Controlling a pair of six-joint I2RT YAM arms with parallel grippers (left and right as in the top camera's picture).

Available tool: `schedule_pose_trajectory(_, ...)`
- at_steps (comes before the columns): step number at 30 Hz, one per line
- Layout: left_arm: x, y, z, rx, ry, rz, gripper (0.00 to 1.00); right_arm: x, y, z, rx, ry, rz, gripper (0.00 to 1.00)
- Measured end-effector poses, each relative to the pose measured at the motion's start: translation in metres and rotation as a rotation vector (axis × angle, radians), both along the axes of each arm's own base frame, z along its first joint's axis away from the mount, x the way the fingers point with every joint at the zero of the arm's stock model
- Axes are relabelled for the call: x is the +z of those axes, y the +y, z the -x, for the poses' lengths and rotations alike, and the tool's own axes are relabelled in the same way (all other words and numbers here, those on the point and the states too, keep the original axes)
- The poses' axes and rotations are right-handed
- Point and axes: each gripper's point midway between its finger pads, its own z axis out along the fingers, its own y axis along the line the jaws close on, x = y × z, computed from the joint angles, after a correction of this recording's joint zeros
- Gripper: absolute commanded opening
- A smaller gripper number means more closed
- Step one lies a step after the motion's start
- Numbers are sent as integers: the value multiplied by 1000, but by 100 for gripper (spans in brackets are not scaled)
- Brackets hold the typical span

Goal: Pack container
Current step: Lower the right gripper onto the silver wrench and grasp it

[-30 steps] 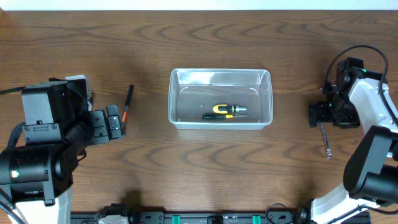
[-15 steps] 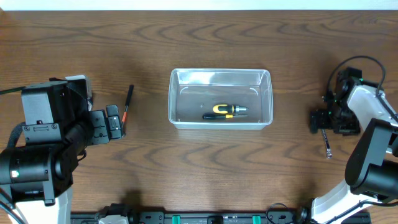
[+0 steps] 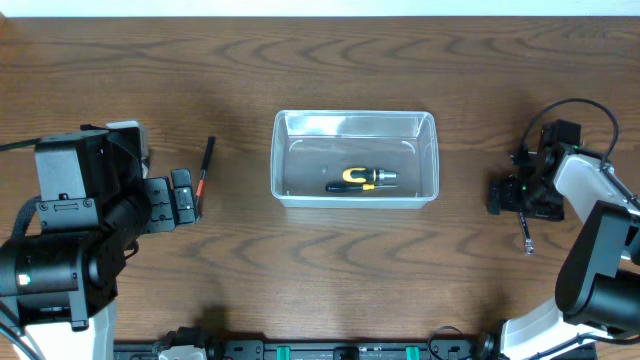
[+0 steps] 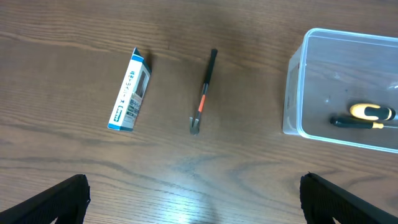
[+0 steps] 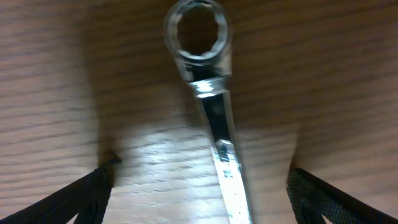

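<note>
We are just starting: only two screwdrivers are lying in the container (image 3: 276, 160); our open right gripper (image 5: 199, 174) is straddling the three-o'clock wrench (image 5: 210, 106).

The container (image 3: 355, 116) is a clear, see-through plastic tub, rectangular with rounded corners and a thick rim, and it stands upright and open-topped near the middle of the wooden table, long side running left to right. It is not empty: two small yellow-and-black hand tools lie flat on its floor, lengthwise, toward the near wall. In the left wrist view only the tub's left end shows.
</note>
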Motion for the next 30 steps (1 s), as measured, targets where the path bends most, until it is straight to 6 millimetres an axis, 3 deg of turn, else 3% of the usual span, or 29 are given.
schedule_pose_trajectory(8, 0, 0, 0, 0, 0, 0, 98, 0, 1, 1, -2, -21, -2, 88)
schedule_pose_trajectory(13, 0, 0, 1, 0, 3, 0, 98, 0, 1, 0, -14, -23, -2, 72)
schedule_pose_trajectory(25, -1, 0, 2, 0, 8, 0, 98, 0, 2, 1, -19, -20, -5, 42)
schedule_pose_trajectory(30, -2, 0, 2, 0, 11, 0, 98, 0, 2, 2, -23, -18, -5, 37)
